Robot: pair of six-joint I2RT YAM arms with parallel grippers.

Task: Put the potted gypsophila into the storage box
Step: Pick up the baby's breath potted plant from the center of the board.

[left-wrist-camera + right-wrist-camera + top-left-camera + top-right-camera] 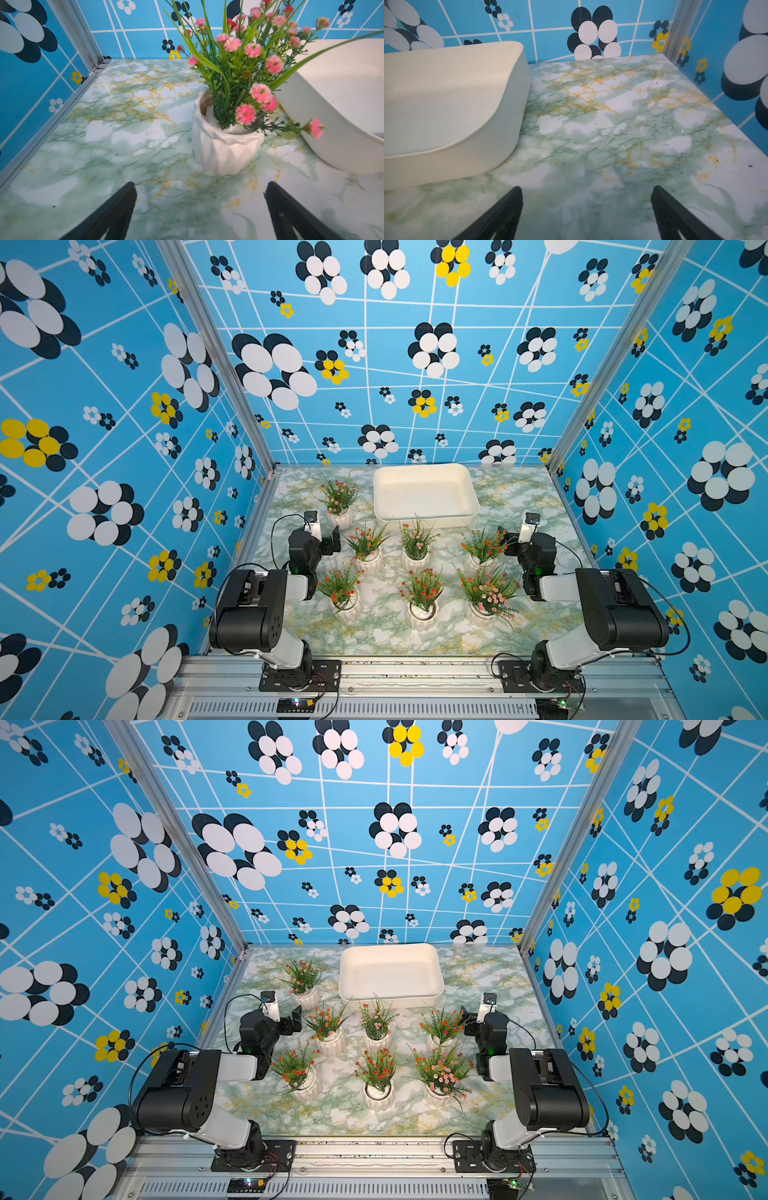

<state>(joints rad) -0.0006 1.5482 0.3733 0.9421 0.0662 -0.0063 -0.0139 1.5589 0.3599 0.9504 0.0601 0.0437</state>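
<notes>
Potted gypsophila (pixel 417 549): seven upright pots on the marbled table (pixel 382 635), none inside the storage box (pixel 424 493), far centre.
Left gripper (pixel 200 185): spread wide, empty, facing the far-left pot (pixel 224 149) beside the box.
Right gripper (pixel 586 189): spread wide, empty.
Advice: clasp the ribbed pot below the foliage, keep it upright, clear the rim.

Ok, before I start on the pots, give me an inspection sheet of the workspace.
Surface: green marbled tabletop, a few dark specks.
Job's things: storage box empty, at the back; seven potted plants upright on the table, none in it.
Clutter: nothing seen.
End effectors: left end effector open, facing the pink-flowered pot beside the box; right end effector open over bare table.
Cables: black cables loop off both arms.
Surroundings: blue flower-patterned walls, aluminium frame.
</notes>
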